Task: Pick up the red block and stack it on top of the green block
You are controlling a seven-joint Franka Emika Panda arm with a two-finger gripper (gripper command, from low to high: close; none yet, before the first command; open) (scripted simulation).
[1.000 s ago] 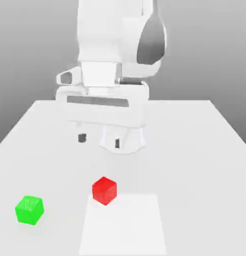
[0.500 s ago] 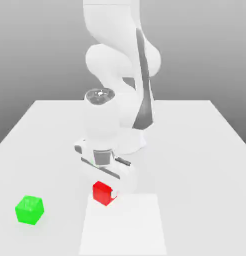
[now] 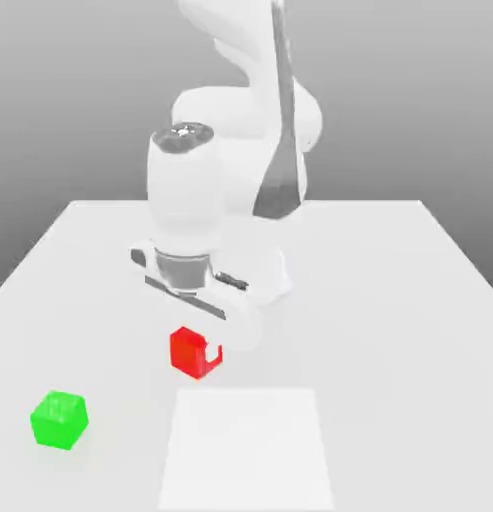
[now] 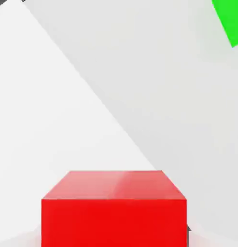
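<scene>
Gripping the red block [image 3: 190, 352], the tool [image 3: 202, 352] has lifted it off the table [image 3: 390, 300].

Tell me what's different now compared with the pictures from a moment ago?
The gripper came down, closed on the red block and has lifted it off the table, carrying it toward the exterior view's left, nearer the green block. The green block has stayed where it was.

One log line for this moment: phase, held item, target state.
phase: carry | gripper: jaws shut on red block, off the table | green block: on table, nothing stacked
</scene>
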